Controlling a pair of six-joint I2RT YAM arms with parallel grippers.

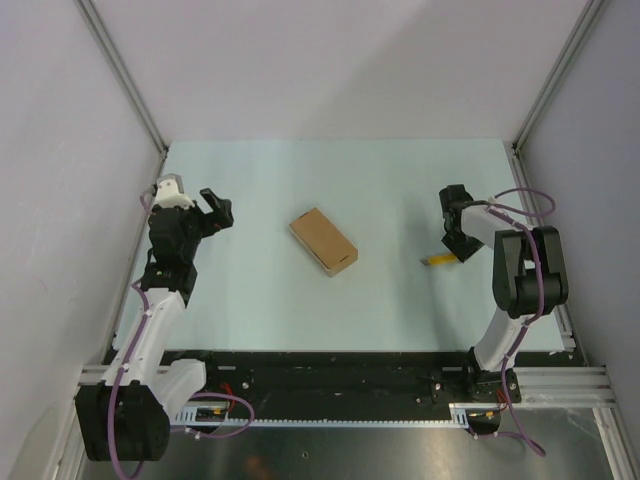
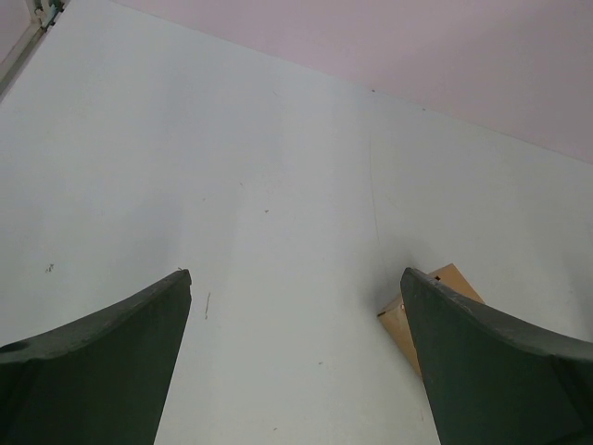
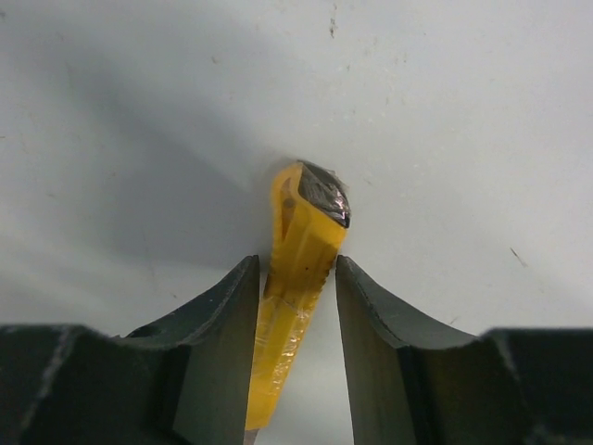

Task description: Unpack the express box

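Left gripper (image 1: pixel 216 207) is hovering near the tabletop's (image 1: pixel 250 300) left edge, jaws spread wide, released. Express box (image 1: pixel 324 241) is lying flat and closed mid-tabletop, turned diagonally, well apart from both grippers. Right gripper (image 3: pixel 296 262), near the right edge, is clenching a yellow utility knife (image 1: pixel 438 261), dark tip pointing left along the surface.

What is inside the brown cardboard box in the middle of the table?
That cannot be seen. The express box lies closed on the table, so any contents are covered. Only its plain brown outside shows.
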